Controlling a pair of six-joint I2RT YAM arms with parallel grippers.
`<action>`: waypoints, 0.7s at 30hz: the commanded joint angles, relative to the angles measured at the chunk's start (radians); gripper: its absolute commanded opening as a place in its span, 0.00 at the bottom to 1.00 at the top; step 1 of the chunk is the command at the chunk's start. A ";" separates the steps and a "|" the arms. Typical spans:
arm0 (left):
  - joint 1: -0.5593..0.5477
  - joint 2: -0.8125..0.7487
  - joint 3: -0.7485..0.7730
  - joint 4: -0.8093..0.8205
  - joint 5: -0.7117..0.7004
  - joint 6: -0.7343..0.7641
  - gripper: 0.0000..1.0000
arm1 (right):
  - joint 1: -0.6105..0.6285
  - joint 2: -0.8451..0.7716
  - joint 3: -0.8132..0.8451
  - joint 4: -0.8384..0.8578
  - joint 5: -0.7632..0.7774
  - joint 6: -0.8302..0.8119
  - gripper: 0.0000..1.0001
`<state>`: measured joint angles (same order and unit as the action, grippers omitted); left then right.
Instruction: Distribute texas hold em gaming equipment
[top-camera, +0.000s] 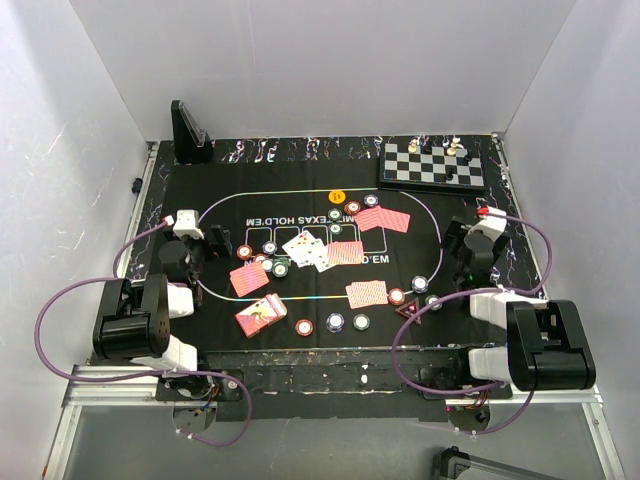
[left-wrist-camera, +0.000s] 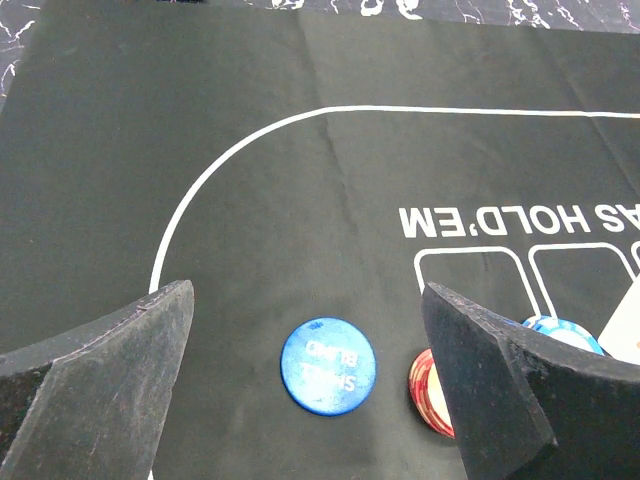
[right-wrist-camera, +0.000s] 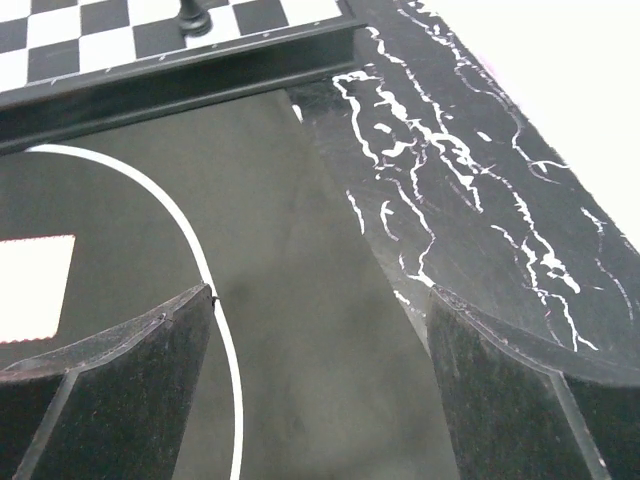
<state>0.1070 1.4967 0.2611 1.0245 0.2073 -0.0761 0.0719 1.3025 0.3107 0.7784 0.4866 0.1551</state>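
step: distribution under way, not finished. The red-backed cards (top-camera: 366, 293) and chips (top-camera: 334, 321) lie mixed in the middle of the mat (left-wrist-camera: 250, 200). My read: the left arm is lining up a pick.
left gripper (left-wrist-camera: 308, 295): jaws wide apart, nothing held, low over the mat.
blue button (left-wrist-camera: 328, 365): flat on the mat between the left jaws, a little toward the right finger and back toward the wrist, not touched.
red chip (left-wrist-camera: 430, 392): just beside the button, half hidden behind the right finger. A blue-and-white chip (left-wrist-camera: 560, 333) sits on the outer side of that finger.
right gripper (right-wrist-camera: 320, 295): jaws wide apart, empty. Only bare mat and its white line lie between them.
card (right-wrist-camera: 35, 285): outside the right gripper's left finger, well apart, looks washed out in the wrist view.
chessboard (right-wrist-camera: 150, 40): ahead of the right jaws, not part of the job.
next move: centre the left jaws on the button, drop straight down, then pinch the thin disc by its edge. It lies flat, so the fingertips must reach the mat, and the red chip is close enough to get nudged.
writing: the button reads "SMALL BLIND", upside down from the wrist. The mat shows "…AS HOLD'EM". The yellow button (top-camera: 337, 195) has a mark too small to read.
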 joint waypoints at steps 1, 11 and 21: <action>-0.004 -0.010 0.010 0.040 -0.016 0.021 0.98 | -0.007 -0.031 -0.099 0.234 -0.132 -0.063 0.93; -0.007 -0.016 0.020 0.011 -0.026 0.024 0.98 | -0.014 0.035 -0.179 0.485 -0.149 -0.088 0.94; -0.015 -0.013 0.023 0.008 -0.042 0.027 0.98 | -0.032 0.020 -0.075 0.248 -0.253 -0.093 0.94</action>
<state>0.0986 1.4975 0.2619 1.0294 0.1852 -0.0662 0.1238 1.3891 0.0658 1.2167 0.2817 -0.0040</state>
